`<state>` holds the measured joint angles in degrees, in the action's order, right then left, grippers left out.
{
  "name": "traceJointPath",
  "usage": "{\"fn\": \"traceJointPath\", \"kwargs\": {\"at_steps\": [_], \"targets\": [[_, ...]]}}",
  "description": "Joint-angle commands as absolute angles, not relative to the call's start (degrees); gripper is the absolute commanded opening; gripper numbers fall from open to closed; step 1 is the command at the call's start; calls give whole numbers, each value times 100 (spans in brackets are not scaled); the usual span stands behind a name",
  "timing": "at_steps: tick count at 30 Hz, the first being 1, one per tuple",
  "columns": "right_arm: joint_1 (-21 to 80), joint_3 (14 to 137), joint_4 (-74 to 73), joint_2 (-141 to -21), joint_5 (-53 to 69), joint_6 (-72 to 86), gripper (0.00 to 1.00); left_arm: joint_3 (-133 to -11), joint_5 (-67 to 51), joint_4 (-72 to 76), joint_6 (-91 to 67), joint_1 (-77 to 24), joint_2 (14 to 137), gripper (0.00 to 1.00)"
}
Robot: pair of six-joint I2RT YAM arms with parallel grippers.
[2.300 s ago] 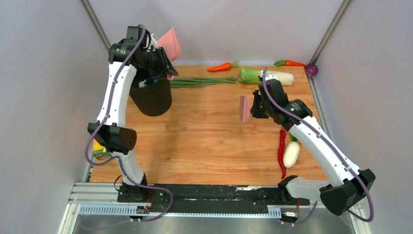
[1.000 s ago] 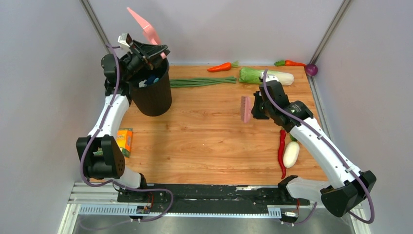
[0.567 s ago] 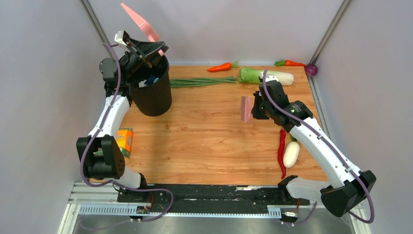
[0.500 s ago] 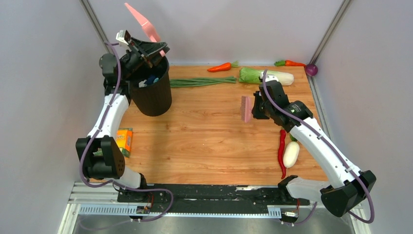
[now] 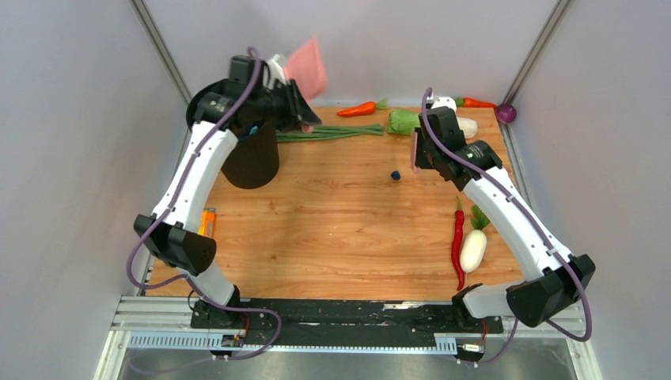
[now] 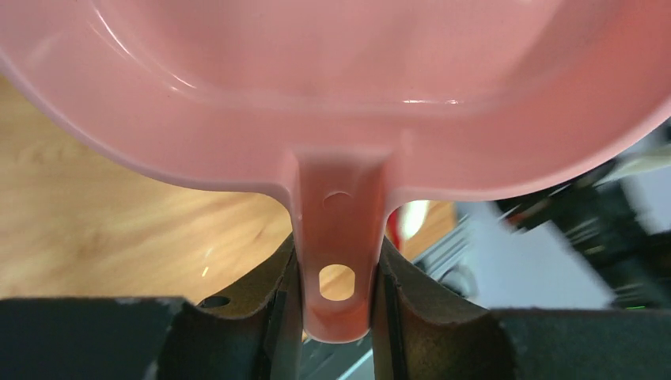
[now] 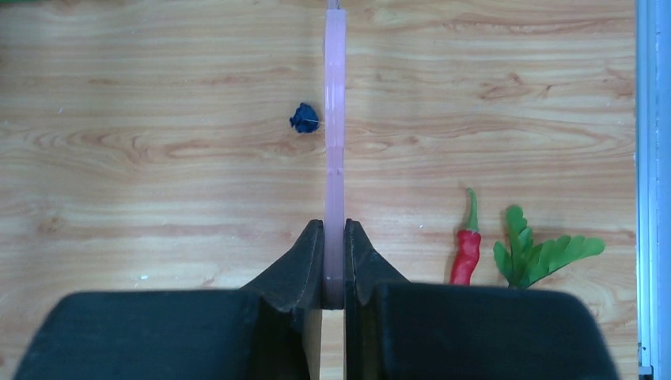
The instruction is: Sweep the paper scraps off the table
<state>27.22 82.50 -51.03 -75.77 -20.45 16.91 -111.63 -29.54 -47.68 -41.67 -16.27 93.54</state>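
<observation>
One navy paper scrap (image 5: pixel 395 175) lies on the wood table (image 5: pixel 332 229), just left of the pink brush (image 5: pixel 414 148); it also shows in the right wrist view (image 7: pixel 304 118). My right gripper (image 5: pixel 427 154) is shut on the brush handle (image 7: pixel 335 142), seen edge-on there. My left gripper (image 5: pixel 294 107) is shut on the handle of the pink dustpan (image 5: pixel 307 66), held up in the air over the table's back edge, right of the black bin (image 5: pixel 252 154). The dustpan (image 6: pixel 340 87) fills the left wrist view. Scraps inside the bin are mostly hidden by the arm.
Green onion (image 5: pixel 328 133), carrot (image 5: pixel 358 108), cabbage (image 5: pixel 405 121), a second carrot (image 5: pixel 475 102) and a purple ball (image 5: pixel 506 113) lie along the back. A red chilli (image 5: pixel 457 245) and white radish (image 5: pixel 473 247) lie right. An orange box (image 5: pixel 207 222) lies left.
My left arm swung the dustpan from above the bin's back rim over to its right. My right arm moved the brush back and right, uncovering one navy scrap.
</observation>
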Motion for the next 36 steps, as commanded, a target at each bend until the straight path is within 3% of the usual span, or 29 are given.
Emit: {"fn": "traceJointPath", "kwargs": {"at_steps": [1, 12, 26, 36], "targets": [[2576, 8736, -4852, -8014, -2461, 1415, 0, -11207, -1515, -6697, -2725, -2467, 9702, 0], [2198, 9123, -4641, -8876, -1926, 1248, 0, -10267, 165, -7734, -2338, -3883, 10599, 0], [1459, 9474, -4193, -9975, -669, 1459, 0, -10064, -299, -7620, -2241, -4649, 11654, 0], [1433, 9001, -3885, -10196, 694, 1406, 0, -10020, -422, -7488, -2153, -4878, 12137, 0]]}}
